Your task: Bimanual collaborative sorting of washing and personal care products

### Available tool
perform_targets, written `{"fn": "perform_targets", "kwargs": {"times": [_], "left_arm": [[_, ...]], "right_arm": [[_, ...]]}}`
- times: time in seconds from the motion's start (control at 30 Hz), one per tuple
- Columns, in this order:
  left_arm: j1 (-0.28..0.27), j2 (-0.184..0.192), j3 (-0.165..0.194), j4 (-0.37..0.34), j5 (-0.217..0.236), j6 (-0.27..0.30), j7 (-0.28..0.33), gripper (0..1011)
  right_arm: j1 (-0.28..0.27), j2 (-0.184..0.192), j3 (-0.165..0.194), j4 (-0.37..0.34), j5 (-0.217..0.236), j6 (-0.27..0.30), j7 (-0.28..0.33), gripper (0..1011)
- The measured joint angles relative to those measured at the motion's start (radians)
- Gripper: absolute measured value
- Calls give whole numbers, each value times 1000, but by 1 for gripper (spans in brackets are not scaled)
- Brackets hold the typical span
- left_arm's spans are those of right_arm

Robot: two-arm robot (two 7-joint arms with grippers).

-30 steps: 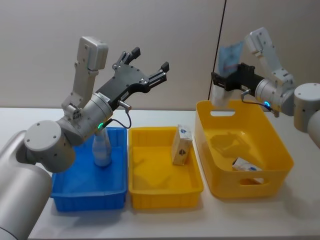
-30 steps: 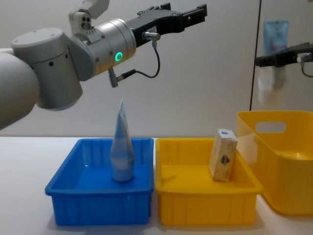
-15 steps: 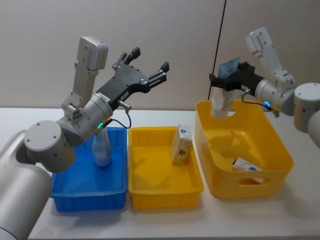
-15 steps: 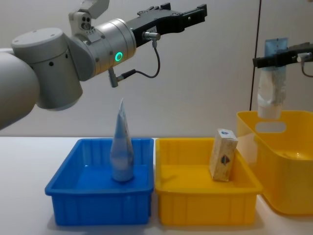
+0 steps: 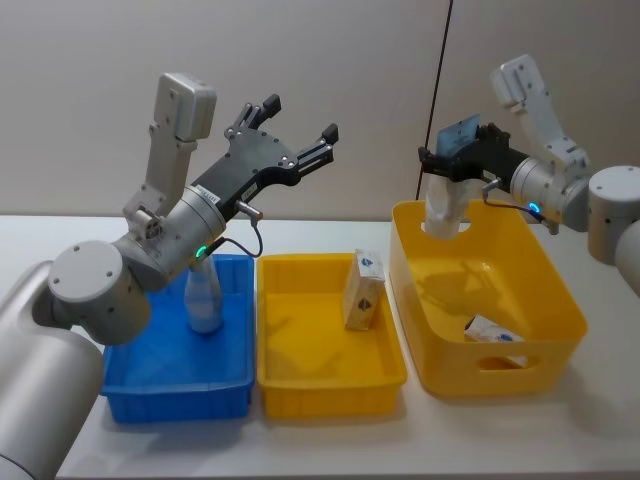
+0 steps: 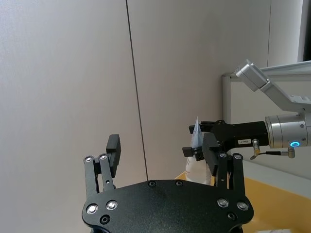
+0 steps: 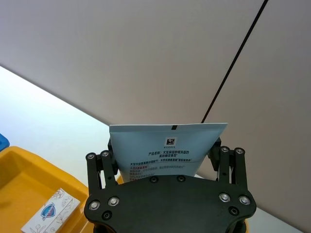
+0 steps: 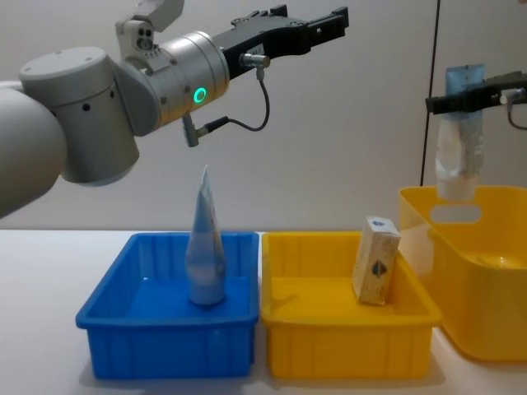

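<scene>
Open air surrounds both raised arms: the left gripper point(image 5: 298, 128) hovers spread wide and empty above the shallow yellow tray, while the open right gripper point(image 5: 452, 160) still has a pale blue tube point(image 5: 445, 208) between its fingers, cap down, over the far rim of the deep yellow bin point(image 5: 560, 290). A second tube point(image 5: 204, 300) stands upright in the blue bin, a tan box point(image 5: 363, 290) leans in the shallow yellow tray point(image 5: 330, 385), and another box point(image 5: 494, 331) lies in the deep bin.

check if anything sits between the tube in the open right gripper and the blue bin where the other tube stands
Yes. The open right gripper has the tube between its fingers over the large yellow bin's far-left corner. Between it and the blue bin lies the small yellow bin with a box standing in it. The raised left gripper hangs above that stretch too.
</scene>
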Motion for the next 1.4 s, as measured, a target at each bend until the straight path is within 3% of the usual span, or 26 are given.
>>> {"fn": "perform_targets", "kwargs": {"times": [1.4], "left_arm": [[0, 0, 0, 0, 0, 0, 0, 1002]], "right_arm": [[0, 0, 2, 0, -2, 0, 0, 1002]]}}
